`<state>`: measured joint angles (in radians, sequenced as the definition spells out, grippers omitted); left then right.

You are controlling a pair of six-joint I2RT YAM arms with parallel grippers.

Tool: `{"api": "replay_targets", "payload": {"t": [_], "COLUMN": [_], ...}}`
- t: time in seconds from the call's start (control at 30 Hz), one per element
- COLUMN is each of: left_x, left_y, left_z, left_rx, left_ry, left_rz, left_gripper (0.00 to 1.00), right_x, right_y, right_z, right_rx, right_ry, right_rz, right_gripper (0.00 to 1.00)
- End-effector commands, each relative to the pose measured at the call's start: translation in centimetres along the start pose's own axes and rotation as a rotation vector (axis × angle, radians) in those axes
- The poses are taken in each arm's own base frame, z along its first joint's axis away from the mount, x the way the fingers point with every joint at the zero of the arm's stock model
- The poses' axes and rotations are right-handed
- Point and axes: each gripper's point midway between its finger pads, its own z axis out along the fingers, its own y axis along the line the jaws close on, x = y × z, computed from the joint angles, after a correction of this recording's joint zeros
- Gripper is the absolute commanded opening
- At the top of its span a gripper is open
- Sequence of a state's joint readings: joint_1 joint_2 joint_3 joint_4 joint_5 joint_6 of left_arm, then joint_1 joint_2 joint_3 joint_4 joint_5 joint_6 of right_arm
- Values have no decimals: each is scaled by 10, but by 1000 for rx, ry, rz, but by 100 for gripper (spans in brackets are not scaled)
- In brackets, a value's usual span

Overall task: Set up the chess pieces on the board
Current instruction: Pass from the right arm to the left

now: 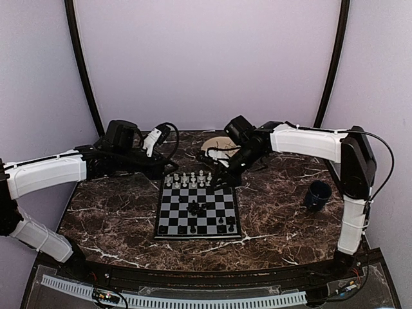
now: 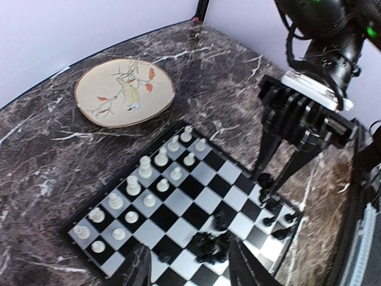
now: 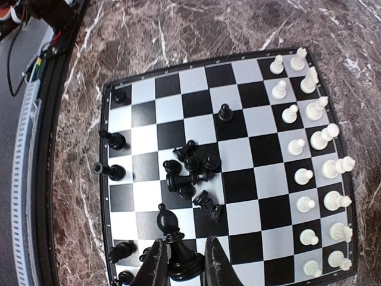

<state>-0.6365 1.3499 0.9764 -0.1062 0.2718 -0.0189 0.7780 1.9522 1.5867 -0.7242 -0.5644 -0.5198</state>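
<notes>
Your right gripper (image 3: 184, 249) pinches a black piece (image 3: 169, 221) over the board (image 3: 240, 186).
Toppled black pieces (image 3: 190, 176) crowd mid-board; white pieces (image 3: 315, 143) line one edge; your left gripper (image 2: 190, 269) hangs spread; plate (image 2: 122, 89) and mug (image 1: 317, 194) sit on the bench (image 1: 116, 219).

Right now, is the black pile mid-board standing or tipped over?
Tipped: several black pieces lie on their sides, heaped together on the board's middle squares.

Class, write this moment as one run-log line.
right hand: shut on black piece | left hand: open over board | white pieces: two rows | black heap: mid-board
</notes>
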Motion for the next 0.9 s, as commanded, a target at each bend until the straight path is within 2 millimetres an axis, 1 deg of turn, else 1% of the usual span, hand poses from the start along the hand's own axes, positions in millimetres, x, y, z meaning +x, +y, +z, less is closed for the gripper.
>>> {"api": "replay_targets", "payload": {"t": [0.0, 0.13, 0.4, 0.5, 0.63, 0.7, 0.87], "left_x": [-30, -30, -15, -12, -8, -7, -2], "left_y": [-29, -45, -75, -80, -85, -88, -91], "left_z": [-14, -8, 19, 27, 36, 39, 45], "left_rx": [188, 316, 439, 454, 480, 490, 508], "left_ry": [-179, -217, -148, -127, -96, -86, -72], "left_rz": [-213, -349, -381, -381, -385, -383, -395], "left_gripper": [46, 44, 42, 39, 39, 39, 35], "right_x": [-36, -40, -42, -42, -42, -43, -43], "right_y": [7, 8, 12, 14, 15, 16, 18], "right_z": [-26, -31, -32, -33, -34, -36, -38], "right_rx": [-73, -78, -98, -105, -107, -105, -108], "right_ry": [-153, -177, -188, -191, -196, -198, -202], "right_rz": [58, 63, 71, 71, 70, 68, 64], "right_gripper": [12, 12, 12, 12, 13, 13, 13]}}
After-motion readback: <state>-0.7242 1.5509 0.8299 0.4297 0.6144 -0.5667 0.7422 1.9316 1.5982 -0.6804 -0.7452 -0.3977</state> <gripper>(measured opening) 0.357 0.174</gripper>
